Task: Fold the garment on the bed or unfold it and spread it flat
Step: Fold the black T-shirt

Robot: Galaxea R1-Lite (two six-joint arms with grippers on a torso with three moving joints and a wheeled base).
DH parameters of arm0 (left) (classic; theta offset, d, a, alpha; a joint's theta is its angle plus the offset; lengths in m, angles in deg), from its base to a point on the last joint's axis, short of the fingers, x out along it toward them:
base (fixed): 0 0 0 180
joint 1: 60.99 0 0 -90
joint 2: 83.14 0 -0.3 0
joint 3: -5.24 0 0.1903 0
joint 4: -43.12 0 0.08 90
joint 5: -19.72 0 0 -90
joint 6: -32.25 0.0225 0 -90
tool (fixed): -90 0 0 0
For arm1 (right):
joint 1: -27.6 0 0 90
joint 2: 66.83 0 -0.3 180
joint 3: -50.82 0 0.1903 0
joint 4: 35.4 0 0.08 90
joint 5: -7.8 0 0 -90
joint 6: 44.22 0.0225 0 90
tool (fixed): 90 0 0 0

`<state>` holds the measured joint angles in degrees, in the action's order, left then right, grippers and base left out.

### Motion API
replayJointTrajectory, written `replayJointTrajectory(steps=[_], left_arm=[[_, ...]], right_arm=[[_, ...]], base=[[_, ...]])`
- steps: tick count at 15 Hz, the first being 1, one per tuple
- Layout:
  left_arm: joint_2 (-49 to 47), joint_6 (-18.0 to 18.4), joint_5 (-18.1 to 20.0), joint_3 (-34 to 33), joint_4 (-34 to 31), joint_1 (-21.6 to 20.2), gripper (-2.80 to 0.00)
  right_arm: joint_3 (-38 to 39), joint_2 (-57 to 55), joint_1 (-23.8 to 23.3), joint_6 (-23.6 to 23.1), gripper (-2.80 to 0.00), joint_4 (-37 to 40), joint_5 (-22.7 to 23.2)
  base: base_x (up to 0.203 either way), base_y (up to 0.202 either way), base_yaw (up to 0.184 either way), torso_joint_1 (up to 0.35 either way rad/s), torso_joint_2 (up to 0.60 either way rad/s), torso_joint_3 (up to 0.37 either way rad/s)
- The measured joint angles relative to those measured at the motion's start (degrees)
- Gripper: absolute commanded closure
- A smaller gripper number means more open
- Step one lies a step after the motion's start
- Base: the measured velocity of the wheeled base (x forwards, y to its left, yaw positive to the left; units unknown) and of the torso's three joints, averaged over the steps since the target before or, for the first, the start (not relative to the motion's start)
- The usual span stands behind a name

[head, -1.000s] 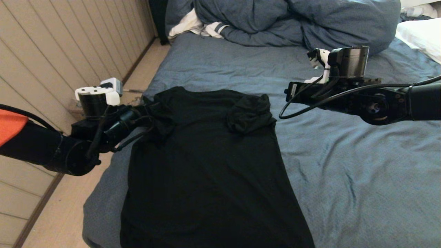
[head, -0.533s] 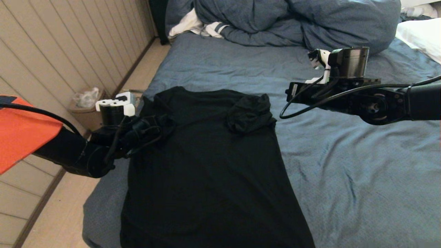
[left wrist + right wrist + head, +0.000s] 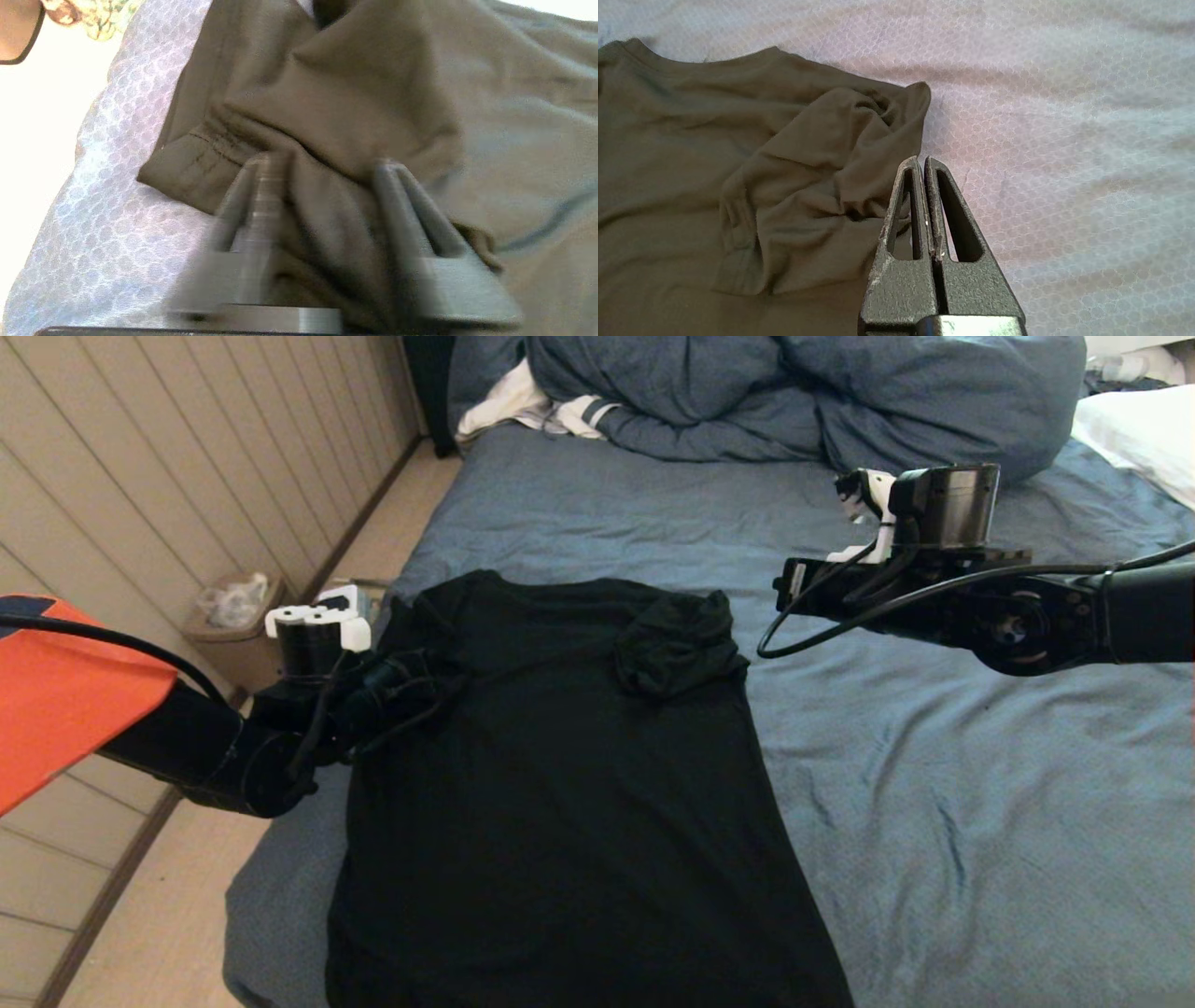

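Observation:
The garment (image 3: 560, 784), a black T-shirt with its plain side up, lies lengthwise on the bed (image 3: 934, 784), hem toward me. Its right sleeve (image 3: 677, 644) is folded in over the shoulder and bunched. My left gripper (image 3: 425, 672) is low on the folded-in left sleeve. In the left wrist view its fingers (image 3: 261, 186) stand apart, with a ridge of the garment (image 3: 355, 93) lying loosely between them, so the gripper (image 3: 327, 163) is still partly open. My right gripper (image 3: 789, 588) hovers over the sheet just right of the bunched sleeve (image 3: 822, 186), shut and empty (image 3: 923, 161).
A bunched blue duvet (image 3: 794, 392) and a white striped cloth (image 3: 541, 411) lie at the head of the bed, a white pillow (image 3: 1139, 429) at the far right. Left of the bed are bare floor (image 3: 168, 915), a small bin (image 3: 229, 616) and a panelled wall (image 3: 140, 476).
My left arm has come down onto the left sleeve, its gripper closing from wide open, and is still moving. The right arm has stayed put.

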<state>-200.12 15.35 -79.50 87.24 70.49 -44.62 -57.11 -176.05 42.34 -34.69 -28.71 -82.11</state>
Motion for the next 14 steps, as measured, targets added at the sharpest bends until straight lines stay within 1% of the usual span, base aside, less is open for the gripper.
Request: replayJointTrajectory(steps=[9, 12, 13, 14], left_arm=[[6.2, 0.3, -0.2, -0.6, -0.5, 0.0, 0.00], [7.9, 0.8, -0.3, 1.4, -1.2, -0.2, 0.00], [8.3, 1.6, -0.3, 1.9, -1.5, -0.3, 0.00], [9.0, 3.4, -0.3, 3.0, -1.6, -1.0, 0.00]], right_arm=[[0.2, 0.1, -0.1, -0.1, 0.00, 0.0, 0.0], [0.0, 0.2, -0.2, 0.0, 0.00, 0.0, 0.0], [0.0, 0.3, -0.2, 0.0, 0.00, 0.0, 0.0], [0.0, 0.3, -0.1, 0.0, 0.00, 0.0, 0.0]], base=[[0.000, 0.000, 0.000, 0.000, 0.00, 0.000], [0.000, 0.000, 0.000, 0.000, 0.00, 0.000], [0.000, 0.000, 0.000, 0.000, 0.00, 0.000], [0.000, 0.000, 0.000, 0.000, 0.00, 0.000]])
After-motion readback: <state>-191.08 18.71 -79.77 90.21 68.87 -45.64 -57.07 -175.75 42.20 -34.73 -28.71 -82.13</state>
